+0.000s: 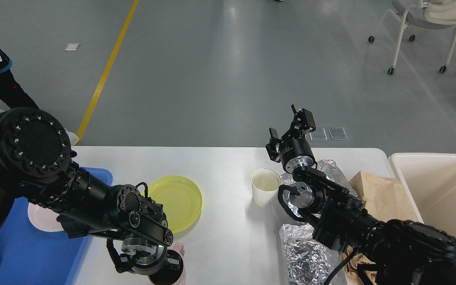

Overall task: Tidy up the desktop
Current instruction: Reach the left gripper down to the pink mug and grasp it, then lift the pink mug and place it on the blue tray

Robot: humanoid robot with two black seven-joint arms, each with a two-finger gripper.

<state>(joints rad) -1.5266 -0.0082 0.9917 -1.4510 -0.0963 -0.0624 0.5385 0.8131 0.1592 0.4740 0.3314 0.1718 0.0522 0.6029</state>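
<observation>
The glossy white desktop (224, 166) fills the foreground. A blue tray (34, 253) at its left edge holds a pink plate (40, 219). The left gripper (154, 267) clasps a pink cup (172, 273); the right gripper (291, 130) hangs spread.

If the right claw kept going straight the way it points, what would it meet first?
Nothing on the desktop, as far as this view shows: the right claw points up and away past the far edge, toward open floor. Depth is unclear.

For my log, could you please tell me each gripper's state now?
Left gripper: at the pink cup; grip cannot be told.
Right gripper: open, empty.
</observation>
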